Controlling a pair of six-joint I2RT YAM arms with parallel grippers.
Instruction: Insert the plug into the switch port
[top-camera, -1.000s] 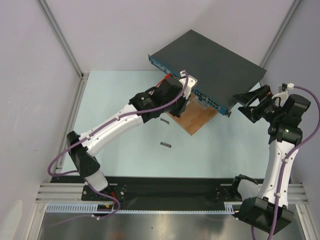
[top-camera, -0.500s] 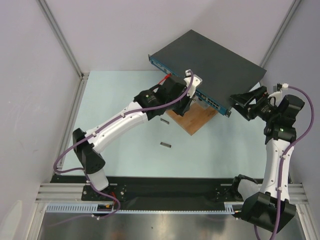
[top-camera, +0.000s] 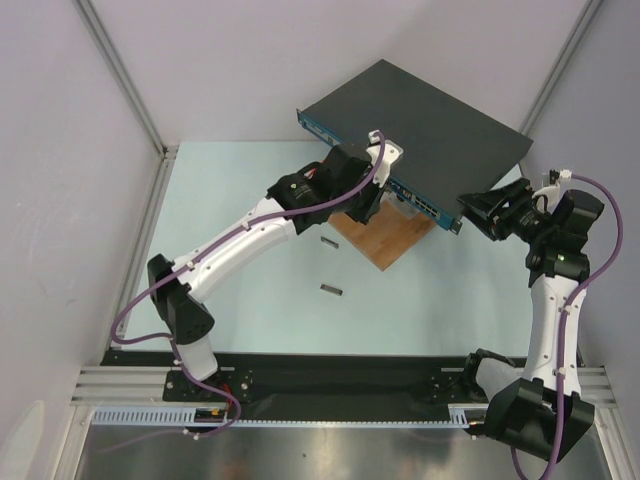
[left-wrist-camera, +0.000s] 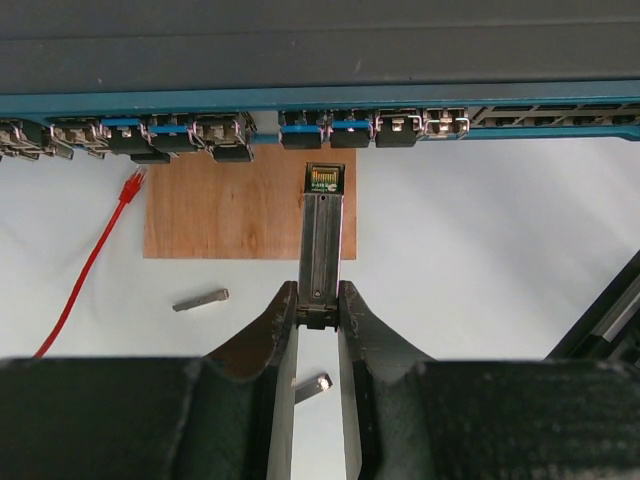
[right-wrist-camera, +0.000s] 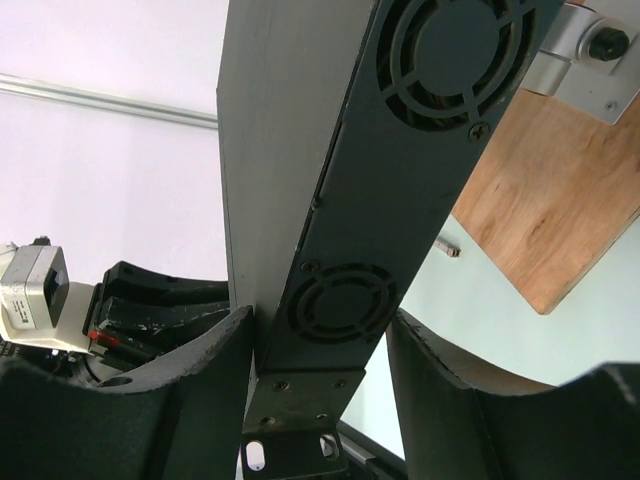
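1. From overhead I see the switch (top-camera: 420, 115), a flat dark-grey box lying at an angle at the far side of the pale table (top-camera: 240, 230). Its blue front face is turned toward the left arm.
2. A brown wooden board (top-camera: 385, 240) lies on the table below that front edge and sticks out toward the arms.
3. In the left wrist view, the left gripper (left-wrist-camera: 320, 312) is clamped on the rear end of the plug (left-wrist-camera: 323, 235), a slim metal module with a small connector window at its tip.
4. The plug points straight at the row of sockets (left-wrist-camera: 225, 130) on the blue face. Its tip stops just below a pair of sockets near the middle, with a thin gap showing, so it is not inserted.
5. Several sockets already hold dark inserts.
6. A red cable (left-wrist-camera: 95, 260) runs across the table, and its end is at the board's left corner.
7. Two small metal pieces (top-camera: 331, 289) lie loose on the table, nearer the arms than the board.
8. The right gripper (right-wrist-camera: 320, 360) straddles the switch's side end, the panel with round fan grilles (right-wrist-camera: 340, 305), with one finger on each side.
9. Both fingers (right-wrist-camera: 200, 370) sit very close to the casing. I cannot tell whether they press on it or merely bracket it.
10. A small mounting bracket (right-wrist-camera: 295, 450) with holes hangs off the switch's corner between those fingers.
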